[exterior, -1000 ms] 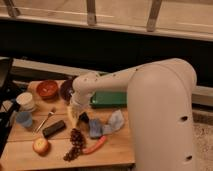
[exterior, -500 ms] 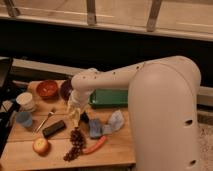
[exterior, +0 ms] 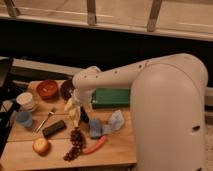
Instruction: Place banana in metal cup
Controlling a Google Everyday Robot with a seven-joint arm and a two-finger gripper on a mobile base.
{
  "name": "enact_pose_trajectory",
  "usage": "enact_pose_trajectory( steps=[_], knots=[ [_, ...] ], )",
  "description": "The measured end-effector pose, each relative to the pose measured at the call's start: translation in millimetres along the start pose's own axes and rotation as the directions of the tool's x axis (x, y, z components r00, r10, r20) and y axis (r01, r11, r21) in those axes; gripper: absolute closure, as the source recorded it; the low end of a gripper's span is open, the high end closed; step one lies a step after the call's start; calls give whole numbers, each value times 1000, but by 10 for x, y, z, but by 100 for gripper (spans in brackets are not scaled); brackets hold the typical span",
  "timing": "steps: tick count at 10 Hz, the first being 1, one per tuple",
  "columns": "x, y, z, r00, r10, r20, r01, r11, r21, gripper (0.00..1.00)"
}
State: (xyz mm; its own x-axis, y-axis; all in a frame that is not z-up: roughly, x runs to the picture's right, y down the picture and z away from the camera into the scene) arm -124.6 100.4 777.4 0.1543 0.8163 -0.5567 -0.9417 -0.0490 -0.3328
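Above the middle of the wooden table [exterior: 117, 150], the gripper [exterior: 75, 111] had risen slightly higher than half a second before. Its grip could not be determined. The small pale-yellow banana [exterior: 73, 108] hung at the fingers, apparently held. The shiny dark-silver metal cup [exterior: 84, 115] stood just beside, right of it. Dark grapes [exterior: 75, 142] lay below; the black block [exterior: 54, 128] lay to the left.

Tool [exterior: 80, 107] (perhaps holding) blurred; fingers unreadable.
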Motion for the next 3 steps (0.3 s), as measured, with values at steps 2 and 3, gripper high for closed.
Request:
enact_pose_trajectory(
  steps=[2,3],
  knots=[
    [85,-256,-266,998,55,34,-56,998,37,20],
    [95,-345,-315,997,71,44,-73,996,45,20]
  ],
)
